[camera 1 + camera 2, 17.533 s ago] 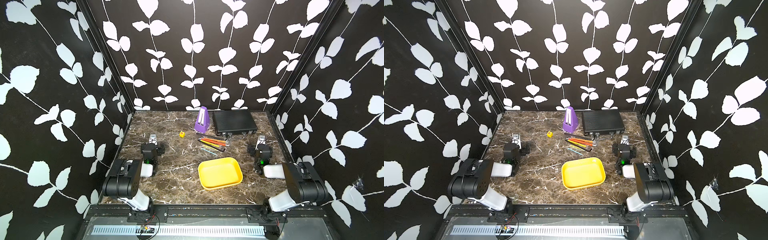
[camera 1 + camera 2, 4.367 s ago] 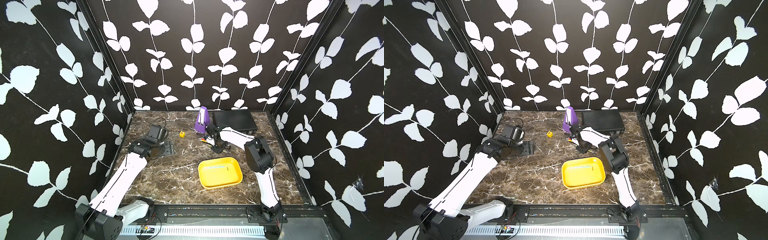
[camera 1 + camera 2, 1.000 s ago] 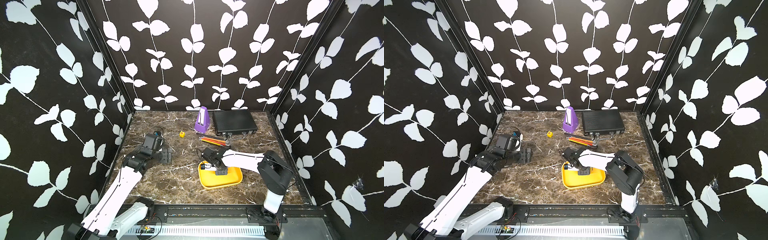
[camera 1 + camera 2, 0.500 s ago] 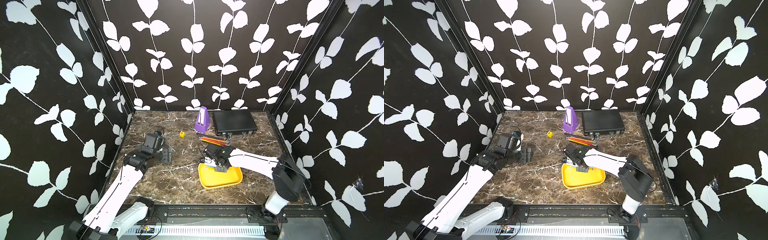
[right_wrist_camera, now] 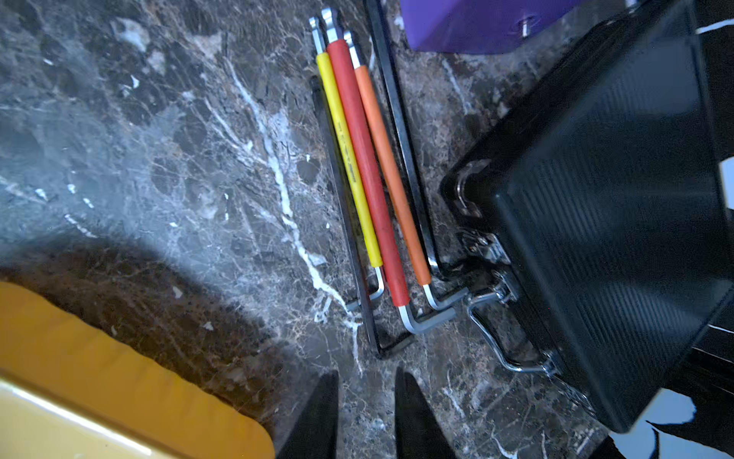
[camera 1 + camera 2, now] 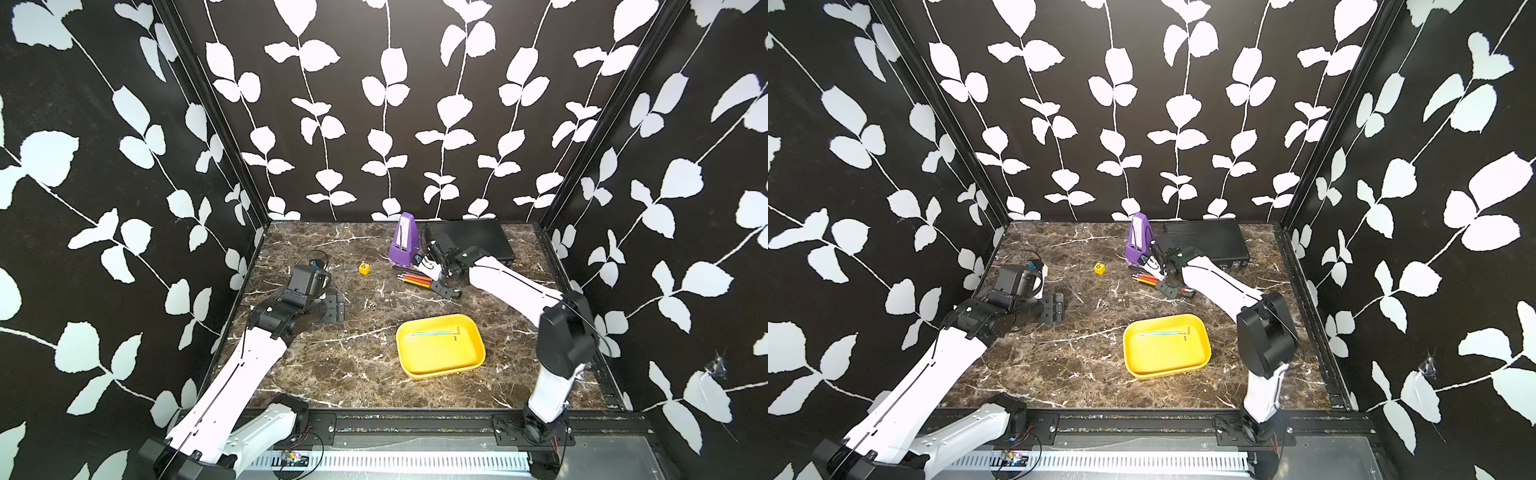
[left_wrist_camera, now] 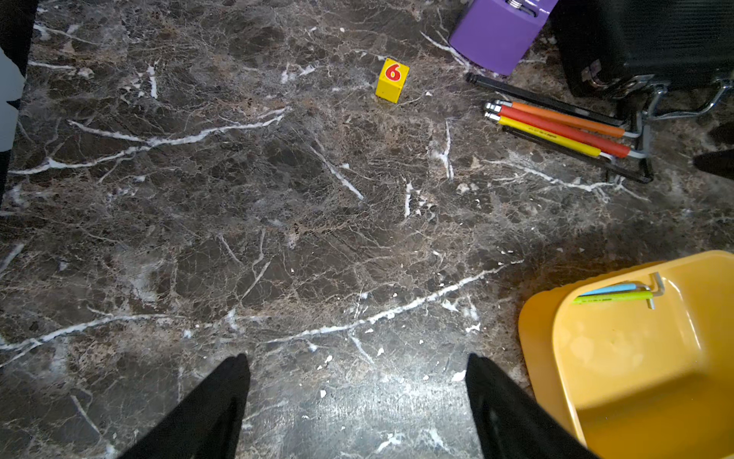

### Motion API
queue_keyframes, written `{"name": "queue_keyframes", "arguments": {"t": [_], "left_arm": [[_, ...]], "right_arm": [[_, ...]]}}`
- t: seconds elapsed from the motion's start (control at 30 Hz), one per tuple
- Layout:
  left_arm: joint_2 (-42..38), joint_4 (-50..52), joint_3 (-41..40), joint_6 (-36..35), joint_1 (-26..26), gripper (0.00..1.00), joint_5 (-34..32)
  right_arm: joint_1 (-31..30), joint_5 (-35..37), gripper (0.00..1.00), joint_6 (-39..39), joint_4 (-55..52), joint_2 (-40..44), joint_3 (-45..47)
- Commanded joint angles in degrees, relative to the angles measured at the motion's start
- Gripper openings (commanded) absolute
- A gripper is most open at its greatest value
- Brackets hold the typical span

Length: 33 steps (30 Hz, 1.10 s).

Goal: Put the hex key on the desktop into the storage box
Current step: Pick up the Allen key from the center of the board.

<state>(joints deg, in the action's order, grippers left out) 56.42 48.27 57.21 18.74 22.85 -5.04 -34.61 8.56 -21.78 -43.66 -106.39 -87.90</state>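
The right pincer (image 5: pixel 367 377), slightly apart and empty, hovers near 5 hex keys (image 5: pixel 367 175) on the tabletop (image 6: pixel 332 365) beside the black case (image 6: pixel 469 239), the left pincer (image 7: pixel 357 361) is wide apart and empty, and 2 more hex keys (image 6: pixel 434 333) lie in the yellow storage box (image 6: pixel 440 371).

Polished-stone look on the desktop (image 7: pixel 278 218): brown, white veins, smooth, sheen under the light. Storage box (image 6: pixel 440 358): yellow plastic, smooth, glossy. Hex keys (image 5: pixel 371 179) on the desktop: matt red, orange and yellow sleeves, bare grey metal ends with a dull shine. Black hex keys (image 5: pixel 397 119): plain dark metal, slight gloss. Keys in the box (image 7: pixel 613 297): green and blue sleeves, metal bends. Case (image 5: pixel 615 198): black, ribbed, semi-gloss. Latches (image 5: pixel 486 244): bright chrome. Metronome (image 7: pixel 496 35): smooth purple plastic. Cube (image 7: pixel 391 81): yellow, matt.
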Motion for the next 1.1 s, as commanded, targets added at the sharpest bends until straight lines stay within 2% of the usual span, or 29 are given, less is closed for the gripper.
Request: {"name": "queue_keyframes", "arguments": {"t": [0.0, 0.27, 1.07], "left_arm": [[-0.43, -0.37, 1.46, 0.65, 0.2, 0.86, 0.39], [0.23, -0.37, 1.94, 0.91, 0.18, 0.87, 0.95], [1.23, -0.08, 3.08, 1.82, 0.19, 0.86, 1.45]], "right_arm": [[1.23, -1.1, 0.27, 2.11, -6.95, -5.49, -6.49], [2.71, -1.3, 0.35, 4.0, -12.87, -12.66, -13.99], [2.62, 1.51, 0.33, 4.82, -13.48, -20.36, -16.78]]}}
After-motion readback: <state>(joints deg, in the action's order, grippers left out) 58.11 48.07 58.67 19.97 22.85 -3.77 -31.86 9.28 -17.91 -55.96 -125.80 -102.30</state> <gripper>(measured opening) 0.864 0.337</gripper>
